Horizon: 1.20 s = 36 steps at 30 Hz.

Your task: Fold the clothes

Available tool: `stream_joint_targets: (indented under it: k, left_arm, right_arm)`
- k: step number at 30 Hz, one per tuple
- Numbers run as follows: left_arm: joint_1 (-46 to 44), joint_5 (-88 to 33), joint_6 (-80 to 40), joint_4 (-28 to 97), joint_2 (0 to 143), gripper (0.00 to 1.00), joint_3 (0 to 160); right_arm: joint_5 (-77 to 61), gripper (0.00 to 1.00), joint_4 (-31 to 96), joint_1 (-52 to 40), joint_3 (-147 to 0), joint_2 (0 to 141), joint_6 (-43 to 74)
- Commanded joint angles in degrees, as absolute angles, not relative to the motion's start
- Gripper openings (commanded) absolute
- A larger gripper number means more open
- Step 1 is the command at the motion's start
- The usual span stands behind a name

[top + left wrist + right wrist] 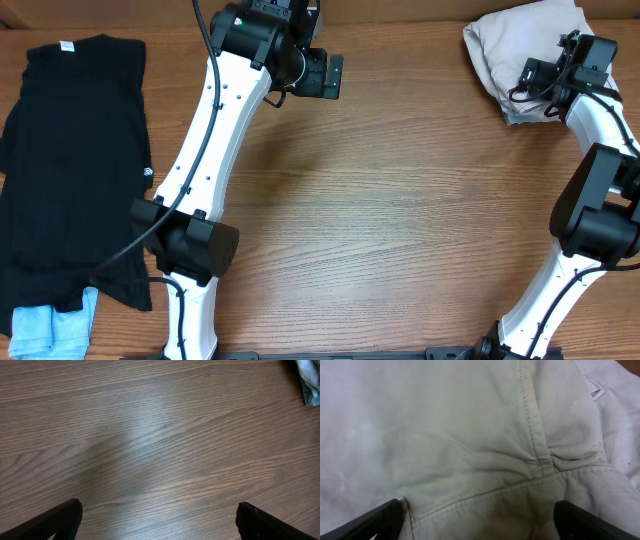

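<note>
Shorts (515,45), one pair, lie folded on a pile at two o'clock, under the right pincer (525,85); one black T-shirt (75,160) at nine, one blue garment (50,330) at seven. Left wrist: left pincer (159,505) spread over wood. Right wrist: jaws spread, holding nothing.

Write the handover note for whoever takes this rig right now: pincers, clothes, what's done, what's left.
Left pincer: open, empty, over bare table.
Right pincer: open, close above the shorts, gripping nothing.
The shorts lie folded on a pile at the table's far right corner, a stitched seam facing up.
Done: the shorts are folded and on the pile.
Left: probably draw the right arm back, leaving the shorts on the pile.
Black T-shirt and light-blue garment lie at the left side; leave them.
</note>
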<state>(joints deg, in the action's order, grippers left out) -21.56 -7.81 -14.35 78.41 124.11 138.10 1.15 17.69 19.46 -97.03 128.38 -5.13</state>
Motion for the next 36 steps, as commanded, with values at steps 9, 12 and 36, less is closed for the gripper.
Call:
stream_joint_targets:
  k: [9,12,36]
  left_arm:
    - [-21.76,-6.85,-12.82,78.41,123.46,1.00,138.89]
    - [-21.76,-6.85,-12.82,78.39,123.46,1.00,138.89]
    - [-21.76,-6.85,-12.82,78.39,123.46,1.00,138.89]
  right_arm:
    - [-1.65,1.00,27.86,19.99,-100.33,110.15,-1.69]
    - [-5.10,1.00,33.93,19.97,-102.06,101.69,-1.67]
    - [-12.12,1.00,52.38,19.99,-102.50,64.29,-0.38]
